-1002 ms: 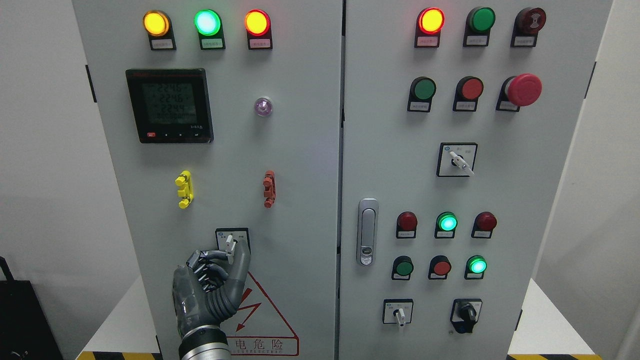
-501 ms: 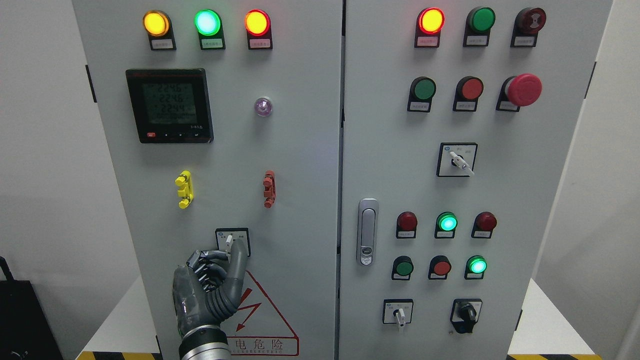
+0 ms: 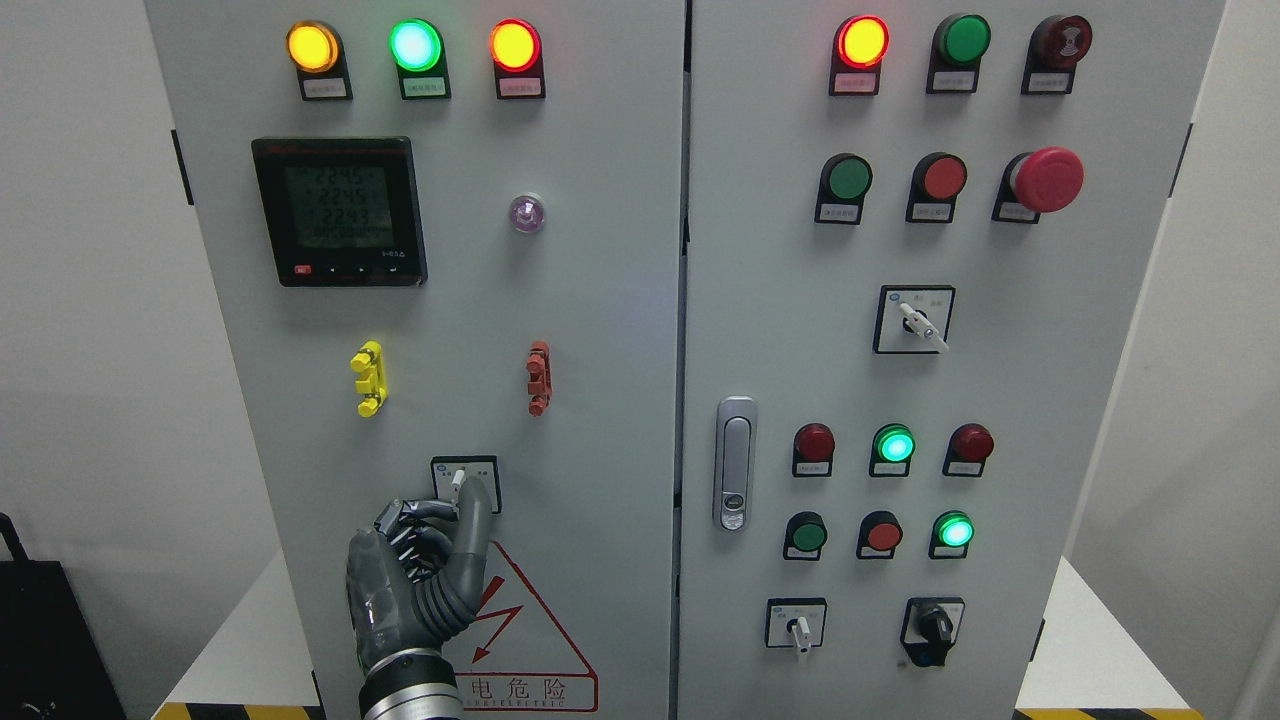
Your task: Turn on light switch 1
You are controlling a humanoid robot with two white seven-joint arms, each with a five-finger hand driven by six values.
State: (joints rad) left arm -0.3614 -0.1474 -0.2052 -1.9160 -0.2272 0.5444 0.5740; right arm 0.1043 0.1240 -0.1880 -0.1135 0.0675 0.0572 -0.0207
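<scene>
Change: our left hand (image 3: 425, 580) has nudged its extended finger leftward against the switch lever since a second ago.
Cabinet (image 3: 600, 330): grey, two doors; we see lamps, meter, buttons.
Light switch 1 (image 3: 462, 480): lower left door, above warning triangle (image 3: 530, 630).
Left hand: other fingers curled, holding nothing.

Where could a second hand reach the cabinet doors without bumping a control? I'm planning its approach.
Bare metal lies on the left door between the meter and the yellow clip, and on the right door left of the white-handled switch, above the door latch. It is crowded around the left hand at the lower switch and around the lamp cluster.
</scene>
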